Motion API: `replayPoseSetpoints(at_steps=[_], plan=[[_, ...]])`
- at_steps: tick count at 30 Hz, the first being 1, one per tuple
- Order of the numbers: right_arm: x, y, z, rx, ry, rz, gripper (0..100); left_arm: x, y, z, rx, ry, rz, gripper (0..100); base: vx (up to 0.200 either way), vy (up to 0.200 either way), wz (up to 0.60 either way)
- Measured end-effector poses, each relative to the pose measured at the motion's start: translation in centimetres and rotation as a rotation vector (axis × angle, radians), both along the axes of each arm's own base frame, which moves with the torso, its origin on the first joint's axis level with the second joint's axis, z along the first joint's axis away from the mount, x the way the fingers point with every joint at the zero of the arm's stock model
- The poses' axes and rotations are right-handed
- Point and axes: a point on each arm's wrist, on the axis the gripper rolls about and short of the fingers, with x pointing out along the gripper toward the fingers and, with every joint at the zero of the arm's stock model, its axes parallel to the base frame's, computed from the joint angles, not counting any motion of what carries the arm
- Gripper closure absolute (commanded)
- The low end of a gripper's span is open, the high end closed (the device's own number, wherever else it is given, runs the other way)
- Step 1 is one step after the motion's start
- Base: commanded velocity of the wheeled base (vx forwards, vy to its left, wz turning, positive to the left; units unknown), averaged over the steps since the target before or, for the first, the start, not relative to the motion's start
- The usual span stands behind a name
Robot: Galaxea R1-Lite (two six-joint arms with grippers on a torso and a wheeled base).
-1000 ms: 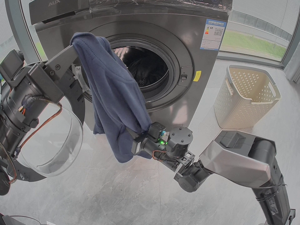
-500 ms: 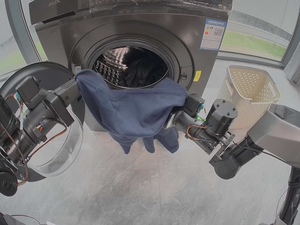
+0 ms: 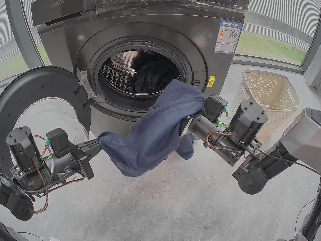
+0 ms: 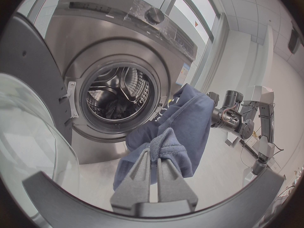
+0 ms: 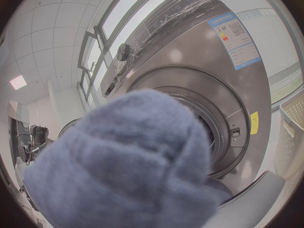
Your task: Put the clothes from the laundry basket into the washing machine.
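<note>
- The navy sweatshirt is thick, soft knit, bunched in heavy folds. It hangs in the air in front of the washing machine, sloping from the lower right rim of the round opening down to a point below and left of it, with loose cloth sagging beneath.
- Dark clothes already lie inside the machine's drum.
- Half a second ago the sweatshirt stretched almost level across the bottom of the opening. Since then its left end has dropped well below the opening, and its right end has risen a little towards the rim.
- The left tool is pressed together on a ribbed edge of the sweatshirt, with its arm held low in front of the machine's open door.
- The right tool is covered by the sweatshirt's upper end, which it grips, nearly closed. Its arm reaches in from the machine's right, wrist raised beside the rim.
- The laundry basket stands on the floor to the machine's right.
</note>
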Motion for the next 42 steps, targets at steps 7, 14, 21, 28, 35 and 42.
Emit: replayPoseSetpoints(at_steps=[7,14,21,28,35,42], plan=[[-0.3,0.4,-0.5,-0.011,0.014,0.012,100,0.4,-0.3,-1.1,0.003,0.001,-0.011,0,0.0,0.0,0.0],[-0.2,0.6,-0.7,-0.018,0.023,0.013,100,-0.6,-0.4,-2.9,0.041,0.072,-0.069,0,0.0,0.0,0.0],[0.2,0.9,-0.7,-0.013,0.017,0.012,100,-2.4,-0.3,-4.9,0.118,0.125,-0.183,0,0.0,0.0,0.0],[-0.2,1.5,-0.9,-0.013,0.019,0.027,100,-2.3,-0.5,-5.6,0.132,0.133,-0.196,0,0.0,0.0,0.0],[-0.8,2.0,-1.1,-0.018,0.027,0.047,100,-0.9,-1.8,-5.6,0.096,0.055,-0.215,0,0.0,0.0,0.0],[-1.6,2.7,-1.3,-0.025,0.034,0.073,100,2.4,-4.5,-6.7,0.079,0.034,-0.205,0,0.0,0.0,0.0]])
